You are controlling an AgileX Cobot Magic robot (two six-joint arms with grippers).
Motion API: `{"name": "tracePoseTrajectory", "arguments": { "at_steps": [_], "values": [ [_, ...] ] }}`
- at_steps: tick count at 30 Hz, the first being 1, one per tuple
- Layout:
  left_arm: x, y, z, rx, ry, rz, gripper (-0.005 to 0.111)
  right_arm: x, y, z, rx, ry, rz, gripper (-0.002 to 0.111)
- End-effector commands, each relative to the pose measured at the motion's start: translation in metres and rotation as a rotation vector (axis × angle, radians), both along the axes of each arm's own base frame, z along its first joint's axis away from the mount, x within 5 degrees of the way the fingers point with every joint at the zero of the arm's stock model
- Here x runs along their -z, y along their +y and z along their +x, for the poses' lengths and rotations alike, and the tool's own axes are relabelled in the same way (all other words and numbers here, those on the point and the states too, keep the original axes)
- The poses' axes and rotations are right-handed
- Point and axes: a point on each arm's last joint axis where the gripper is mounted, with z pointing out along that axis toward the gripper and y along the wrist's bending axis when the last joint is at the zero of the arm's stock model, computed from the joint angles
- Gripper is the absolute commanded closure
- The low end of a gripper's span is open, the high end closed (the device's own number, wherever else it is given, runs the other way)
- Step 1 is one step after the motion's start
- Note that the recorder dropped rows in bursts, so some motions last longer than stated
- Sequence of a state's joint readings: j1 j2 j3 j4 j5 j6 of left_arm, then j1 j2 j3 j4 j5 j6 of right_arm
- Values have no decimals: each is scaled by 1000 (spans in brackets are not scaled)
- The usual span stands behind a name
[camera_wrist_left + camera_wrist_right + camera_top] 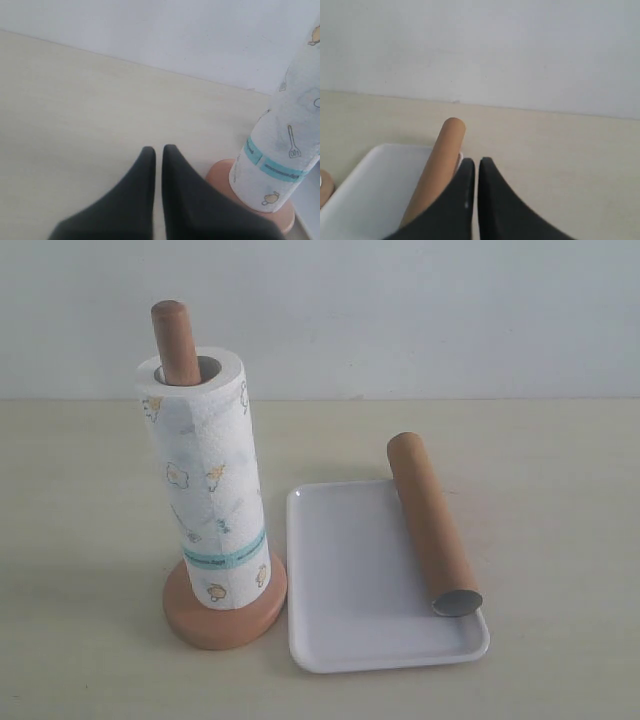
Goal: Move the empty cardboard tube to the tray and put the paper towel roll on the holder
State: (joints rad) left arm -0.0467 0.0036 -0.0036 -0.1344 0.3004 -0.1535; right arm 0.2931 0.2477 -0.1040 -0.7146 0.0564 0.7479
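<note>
The printed white paper towel roll (205, 480) stands upright over the post of the wooden holder (225, 615), whose rounded top (173, 335) pokes out above the core. The brown cardboard tube (432, 525) lies along the right rim of the white tray (350, 580), its far end overhanging the back edge. Neither gripper shows in the exterior view. My left gripper (158, 150) is shut and empty, beside the paper towel roll (287, 135) and the holder's base (220, 177). My right gripper (477, 162) is shut and empty, next to the cardboard tube (437, 170) on the tray (375, 190).
A pale wooden tabletop (100, 500) runs back to a plain white wall (400, 310). Nothing else stands on it.
</note>
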Motion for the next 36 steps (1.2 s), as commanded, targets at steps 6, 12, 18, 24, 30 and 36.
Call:
{"name": "tracePoseTrajectory", "arguments": {
  "at_steps": [6, 12, 18, 24, 30, 36],
  "values": [
    [0, 0, 0, -2, -12, -3, 103, 20, -11, -20, 90, -126, 61, 106],
    [0, 0, 0, -2, -12, -3, 103, 20, -12, -19, 95, -116, 86, 106],
    [0, 0, 0, -2, -12, -3, 103, 20, -12, -19, 98, -89, 216, 106],
    [0, 0, 0, -2, -12, -3, 103, 21, -12, -19, 105, -81, 226, 106],
    [0, 0, 0, -2, -12, -3, 103, 26, -12, -19, 113, -9, 292, 106],
    [0, 0, 0, -2, -12, -3, 103, 32, -9, -20, 72, 14, 73, 106]
  ]
}}
